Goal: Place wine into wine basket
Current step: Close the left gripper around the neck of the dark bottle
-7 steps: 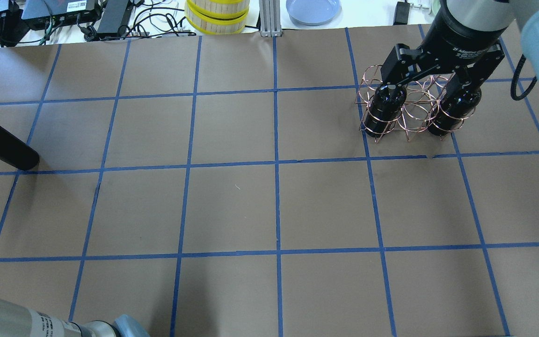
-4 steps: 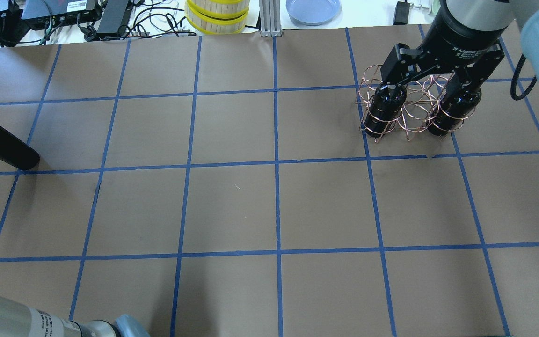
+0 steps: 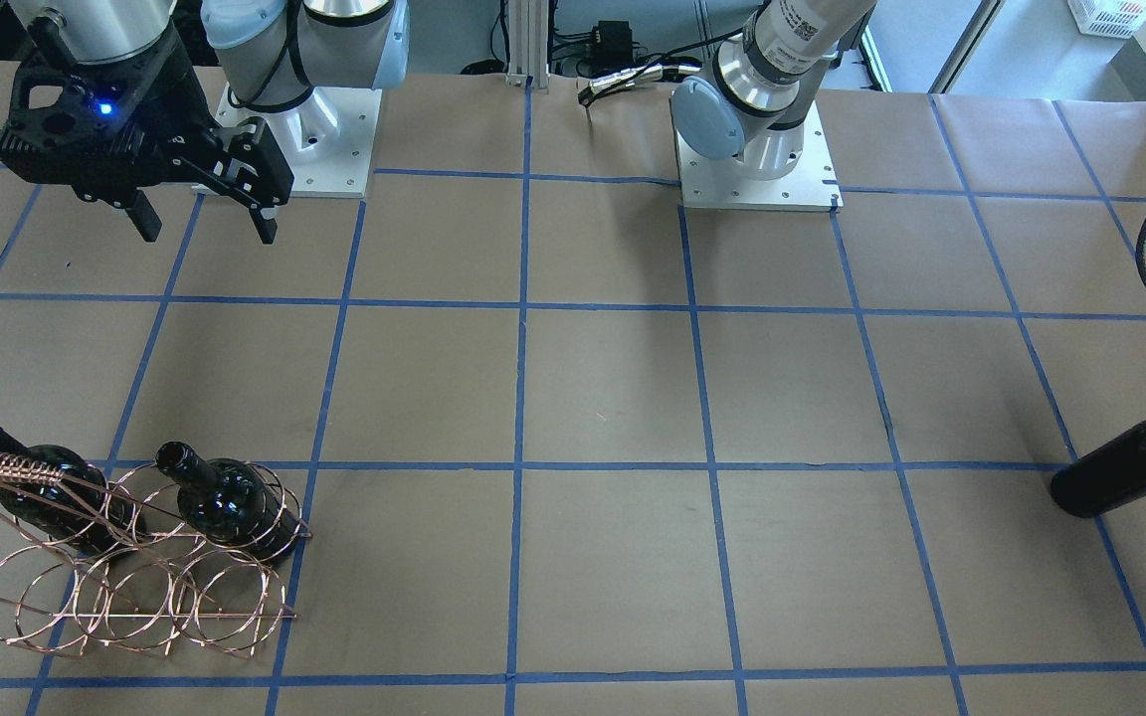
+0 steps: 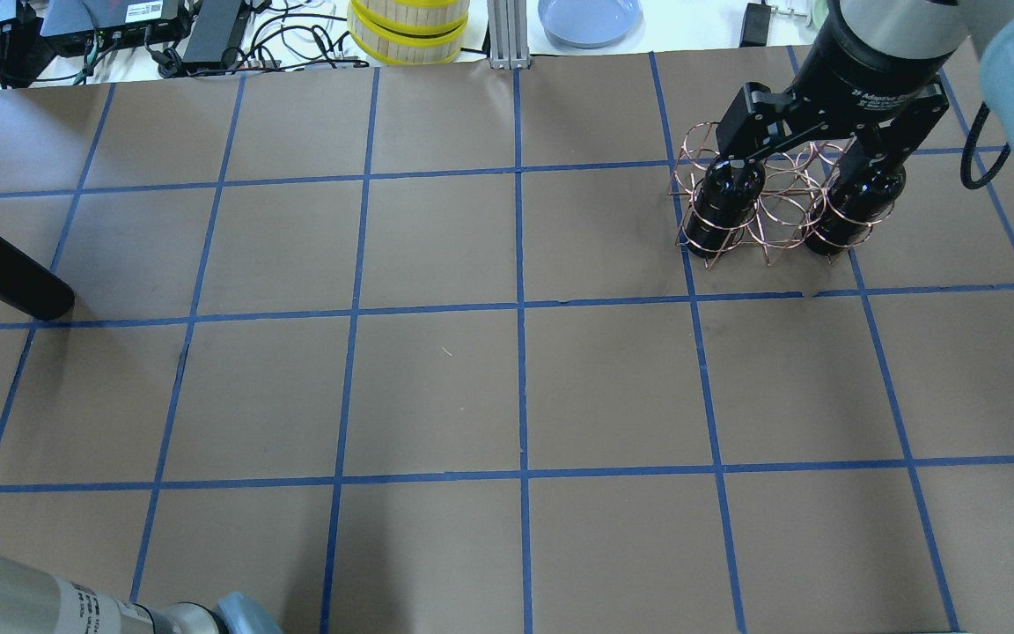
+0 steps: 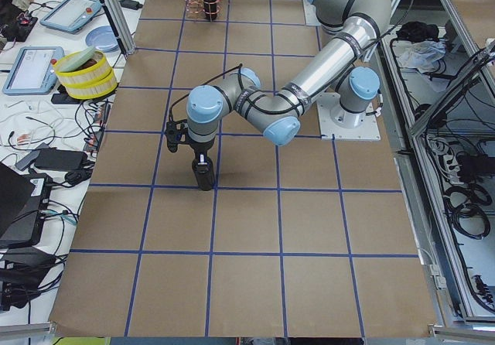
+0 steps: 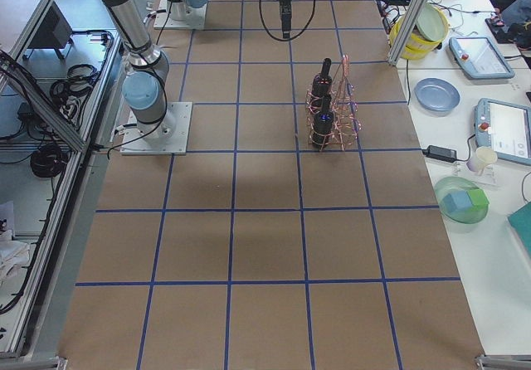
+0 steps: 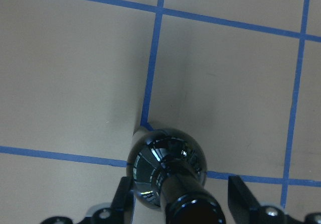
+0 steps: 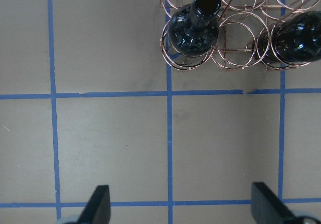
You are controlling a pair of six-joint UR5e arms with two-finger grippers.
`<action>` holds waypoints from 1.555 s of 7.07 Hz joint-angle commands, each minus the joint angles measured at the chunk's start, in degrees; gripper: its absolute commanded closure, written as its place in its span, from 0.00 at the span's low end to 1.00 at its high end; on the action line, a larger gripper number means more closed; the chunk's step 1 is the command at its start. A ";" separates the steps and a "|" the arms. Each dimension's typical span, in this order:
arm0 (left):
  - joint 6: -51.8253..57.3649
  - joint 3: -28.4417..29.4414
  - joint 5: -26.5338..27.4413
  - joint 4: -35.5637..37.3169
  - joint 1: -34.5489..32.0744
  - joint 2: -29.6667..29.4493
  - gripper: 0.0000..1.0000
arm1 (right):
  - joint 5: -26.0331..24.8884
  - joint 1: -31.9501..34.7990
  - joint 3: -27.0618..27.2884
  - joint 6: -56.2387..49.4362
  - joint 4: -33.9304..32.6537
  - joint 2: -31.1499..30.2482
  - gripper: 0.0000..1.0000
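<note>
The copper wire wine basket (image 4: pixel 780 220) stands at the far right of the table and holds two dark wine bottles (image 4: pixel 723 207) (image 4: pixel 855 211) upright in its end rings. It also shows in the front view (image 3: pixel 135 607). My right gripper (image 4: pixel 802 154) hovers open and empty high up beside the basket, and the bottles (image 8: pixel 193 33) show far below it. A third wine bottle (image 4: pixel 5 277) stands upright on the left part of the table. My left gripper (image 7: pixel 183 204) is open, with its fingers (image 7: pixel 241 199) on either side of that bottle's neck (image 7: pixel 193 211).
A yellow-rimmed round container (image 4: pixel 408 31), a blue plate (image 4: pixel 589 18) and cables and electronics (image 4: pixel 111 26) lie beyond the table's far edge. The brown paper is marked with a blue tape grid (image 4: pixel 520 308).
A little more of my left gripper shows at the overhead view's left edge, by the third bottle's top. The bottles, the basket and my right gripper have hardly moved.
</note>
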 commanded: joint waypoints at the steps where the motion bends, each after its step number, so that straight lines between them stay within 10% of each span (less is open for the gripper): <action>1: 0.01 0.00 0.00 0.37 -0.05 -0.10 0.37 | 0.00 0.00 0.00 0.00 0.00 0.00 0.00; 11: -0.44 -0.36 4.40 1.51 -1.72 -0.63 0.55 | 0.00 0.00 0.00 0.00 0.00 0.00 0.00</action>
